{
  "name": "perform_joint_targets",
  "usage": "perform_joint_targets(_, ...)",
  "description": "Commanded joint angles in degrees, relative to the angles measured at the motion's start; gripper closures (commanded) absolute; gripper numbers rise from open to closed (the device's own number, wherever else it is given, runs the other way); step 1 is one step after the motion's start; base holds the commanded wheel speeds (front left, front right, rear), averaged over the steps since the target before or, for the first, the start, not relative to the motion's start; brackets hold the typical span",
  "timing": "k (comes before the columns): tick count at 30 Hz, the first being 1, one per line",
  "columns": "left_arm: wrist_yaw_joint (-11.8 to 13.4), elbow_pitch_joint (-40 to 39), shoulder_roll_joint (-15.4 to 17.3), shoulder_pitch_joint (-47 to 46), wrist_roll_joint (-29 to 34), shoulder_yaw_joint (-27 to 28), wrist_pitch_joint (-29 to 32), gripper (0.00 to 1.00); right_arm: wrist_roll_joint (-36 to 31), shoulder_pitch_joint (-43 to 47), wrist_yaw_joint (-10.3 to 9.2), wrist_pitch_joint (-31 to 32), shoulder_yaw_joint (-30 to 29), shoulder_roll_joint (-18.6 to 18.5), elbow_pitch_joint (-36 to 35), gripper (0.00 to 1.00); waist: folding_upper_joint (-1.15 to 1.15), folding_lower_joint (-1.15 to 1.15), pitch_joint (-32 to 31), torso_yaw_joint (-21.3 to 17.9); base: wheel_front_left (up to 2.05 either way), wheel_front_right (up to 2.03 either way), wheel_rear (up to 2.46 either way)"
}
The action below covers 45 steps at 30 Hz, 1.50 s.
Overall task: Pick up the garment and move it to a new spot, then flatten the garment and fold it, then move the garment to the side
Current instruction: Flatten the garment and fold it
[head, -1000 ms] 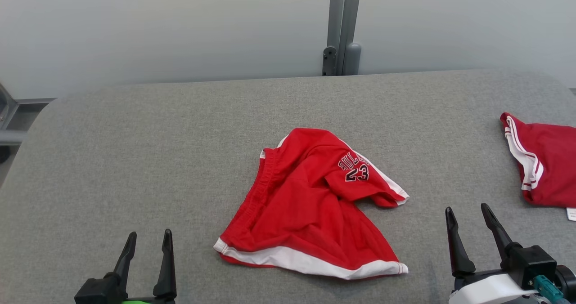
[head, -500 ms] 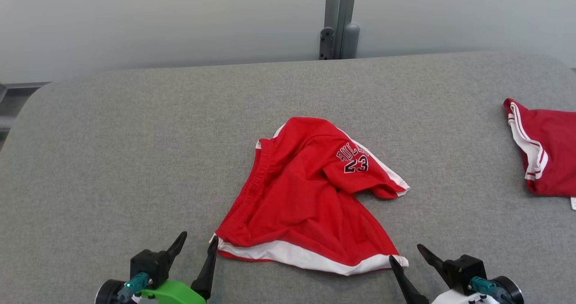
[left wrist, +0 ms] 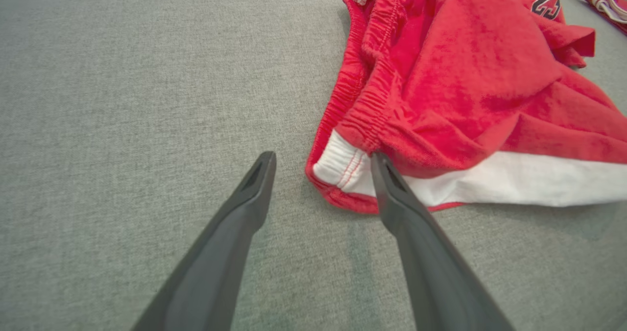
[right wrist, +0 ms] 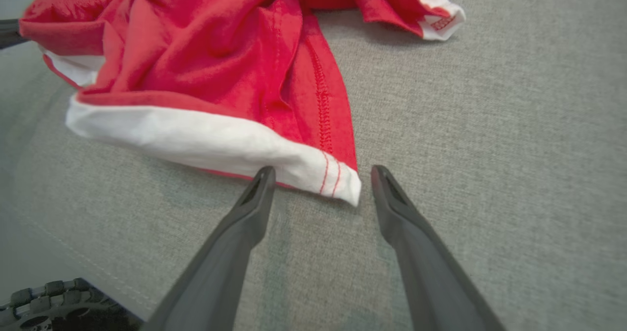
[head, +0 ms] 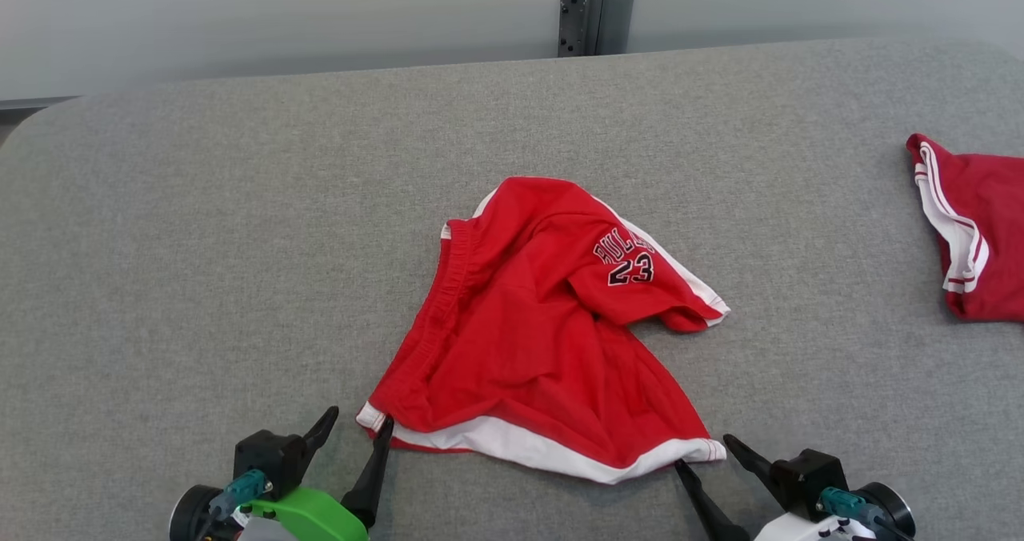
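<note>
The left end effector (head: pixel 359 418) and right end effector (head: pixel 703 451) are standing wide open at the hem corners of the limp, light shorts (head: pixel 528 333), probably the best holds.

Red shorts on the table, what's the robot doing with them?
The robot is getting ready to pick up the shorts, which lie crumpled on the grey table. Its left gripper is open at the near left corner of the white hem, and its right gripper is open at the near right corner. Neither has grabbed the cloth yet. Another red garment lies off to the right.
</note>
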Motion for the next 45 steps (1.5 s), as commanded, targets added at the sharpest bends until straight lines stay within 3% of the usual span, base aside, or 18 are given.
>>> perform_joint_targets(1, -0.01, 0.07, 0.48, -0.69, -0.2, -0.11, 0.21, 0.0, 0.7, -0.58, -0.09, -0.29, 0.3, -0.21, 0.24, 0.0, 0.0, 0.0, 0.49, 0.03, 0.0, 0.0, 0.0)
perform_joint_targets(19, 0.04, 1.5, 0.53, -2.02, -1.98, -2.45, 0.31, 0.0, 1.43, -1.65, -0.09, -0.72, 1.46, -0.86, 0.88, 0.0, 0.0, 0.0, 0.95, 0.11, 0.0, 0.0, 0.0)
perform_joint_targets(20, 0.03, 1.78, 0.49, -2.33, -2.33, -2.91, 0.44, 0.0, 1.6, -1.69, -0.09, -0.72, 1.43, -0.84, 0.9, 0.13, 0.0, 0.0, 1.03, 0.05, 0.0, 0.0, 0.0)
perform_joint_targets(21, 0.02, 2.2, 0.44, -2.69, -2.81, -3.59, 0.93, 0.11, 1.75, -1.79, -0.09, -0.58, 1.73, -0.89, 0.91, 0.5, 0.0, 0.0, 1.12, -0.02, 0.0, 0.0, 0.0)
perform_joint_targets(22, 0.02, 2.47, 0.54, -2.97, -3.25, -4.24, 1.09, 0.52, 2.11, -1.92, -0.09, -0.54, 2.0, -0.88, 0.84, 0.54, 0.0, 0.0, 1.18, -0.11, 0.0, 0.0, 0.0)
perform_joint_targets(23, 0.01, 2.75, 0.87, -3.36, -3.38, -4.79, 1.15, 0.83, 2.43, -2.15, -0.09, -0.55, 2.33, -0.96, 0.72, 0.78, 0.0, 0.0, 1.24, -0.3, 0.0, 0.0, 0.0)
perform_joint_targets(24, 0.01, 3.09, 1.14, -3.62, -4.07, -5.56, 1.54, 1.0, 2.75, -2.42, -0.09, -0.46, 2.56, -1.2, 0.58, 1.0, 0.0, 0.0, 1.27, -0.55, 0.0, 0.0, 0.0)
perform_joint_targets(30, 0.0, 0.94, 2.48, -2.94, -8.72, -6.57, 2.29, 1.0, 4.94, -1.89, -0.09, -1.55, 0.36, -2.89, -2.27, 1.0, 0.0, 0.0, 1.1, -1.99, 0.0, 0.0, 0.0)
perform_joint_targets(33, 0.0, -4.43, 3.29, -1.35, -12.39, -5.03, 2.87, 1.0, 7.2, -0.11, -0.09, -1.72, -3.44, -4.12, -7.33, 1.0, 0.0, 0.0, 1.05, -2.78, 0.0, 0.0, 0.0)
perform_joint_targets(40, 1.06, -29.58, 5.42, -0.65, -20.92, -2.35, 11.01, 1.0, 15.82, 1.79, -0.08, 2.86, -14.25, -9.64, -29.07, 1.0, 0.0, 0.0, 2.87, -4.07, 0.0, 0.0, 0.0)
perform_joint_targets(45, 4.31, -43.7, 6.09, -9.85, -26.98, -0.1, 21.59, 1.0, 21.2, -5.32, -0.07, 8.97, -22.58, -14.23, -41.39, 1.0, 0.0, 0.0, 7.24, -4.18, 0.0, 0.0, 0.0)
